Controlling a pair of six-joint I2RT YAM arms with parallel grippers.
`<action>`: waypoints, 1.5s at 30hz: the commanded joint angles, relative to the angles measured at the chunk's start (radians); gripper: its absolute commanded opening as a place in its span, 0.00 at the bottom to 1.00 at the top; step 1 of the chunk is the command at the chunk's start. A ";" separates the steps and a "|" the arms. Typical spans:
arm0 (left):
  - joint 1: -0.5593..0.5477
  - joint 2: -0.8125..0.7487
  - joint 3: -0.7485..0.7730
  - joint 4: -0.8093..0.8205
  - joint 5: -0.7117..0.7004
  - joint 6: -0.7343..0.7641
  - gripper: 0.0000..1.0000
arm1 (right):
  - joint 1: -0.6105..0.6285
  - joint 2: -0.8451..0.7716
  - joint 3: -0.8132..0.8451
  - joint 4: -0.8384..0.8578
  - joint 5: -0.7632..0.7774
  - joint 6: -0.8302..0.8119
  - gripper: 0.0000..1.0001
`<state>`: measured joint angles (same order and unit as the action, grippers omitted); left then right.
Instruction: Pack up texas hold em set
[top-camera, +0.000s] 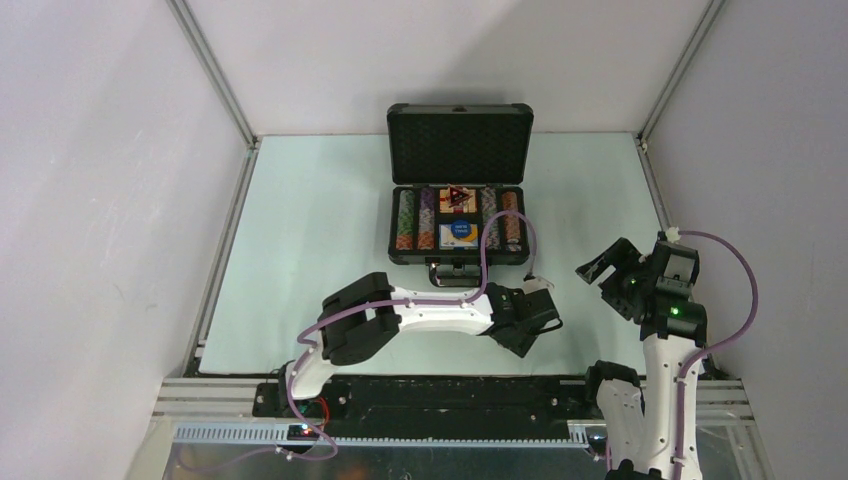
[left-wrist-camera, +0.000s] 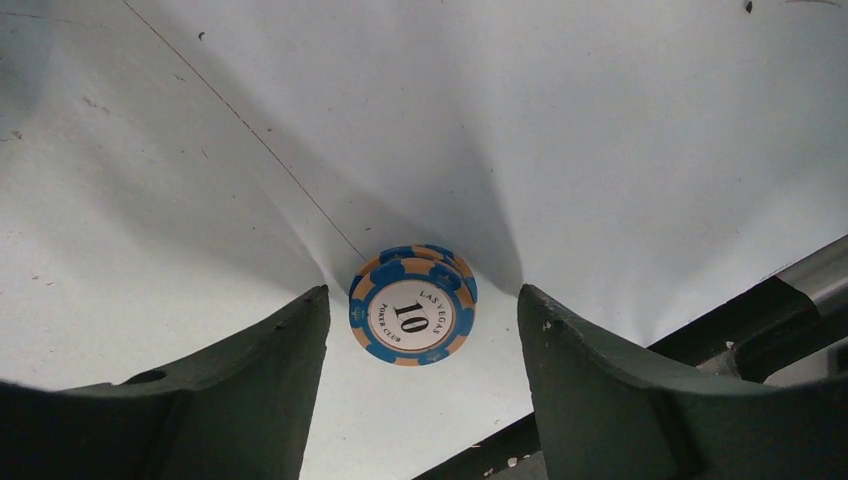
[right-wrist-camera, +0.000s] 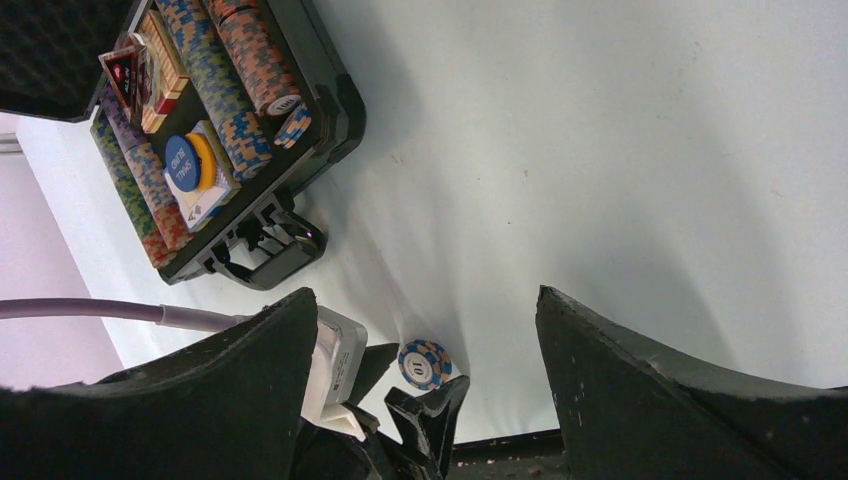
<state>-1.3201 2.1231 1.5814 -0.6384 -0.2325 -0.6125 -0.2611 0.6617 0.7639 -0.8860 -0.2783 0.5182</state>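
We see the left gripper (left-wrist-camera: 422, 292) low over the table (left-wrist-camera: 600, 120), its jaws partly open and set either side of a small stack of blue-and-orange poker chips, the top one marked 10 (the face also reads Las Vegas Poker Club). A strip of bare table shows between the stack and each of the dark fingers (left-wrist-camera: 270, 380), so we read the jaws as released: they bracket the stack without touching or gripping it. The chips lie flat near the near edge of the table, well apart from the briefcase (top-camera: 458, 257), out on its handle side. The right gripper (top-camera: 606, 264) hangs above the table to the right, jaws spread wide with only bare surface between them, and it touches nothing. The briefcase stands open at the far middle of the table, lid upright. Rows of striped chips (top-camera: 405, 220) fill its tray, a blue button (right-wrist-camera: 180, 165) and an orange button (right-wrist-camera: 204, 160) lie on a pale box (right-wrist-camera: 212, 200) between the rows, and the dark triangular marker (top-camera: 457, 197) sits behind them.
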 joint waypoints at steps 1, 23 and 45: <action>-0.002 0.018 0.035 -0.006 0.001 -0.016 0.73 | 0.006 -0.011 0.018 0.007 -0.005 -0.022 0.83; -0.003 0.031 0.036 -0.014 0.024 -0.012 0.52 | 0.014 -0.016 0.018 0.009 -0.003 -0.023 0.83; 0.000 -0.012 0.032 -0.030 -0.029 0.009 0.00 | 0.021 -0.016 0.018 0.010 -0.002 -0.024 0.83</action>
<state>-1.3201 2.1311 1.5929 -0.6476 -0.2337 -0.6106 -0.2459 0.6552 0.7643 -0.8860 -0.2779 0.5179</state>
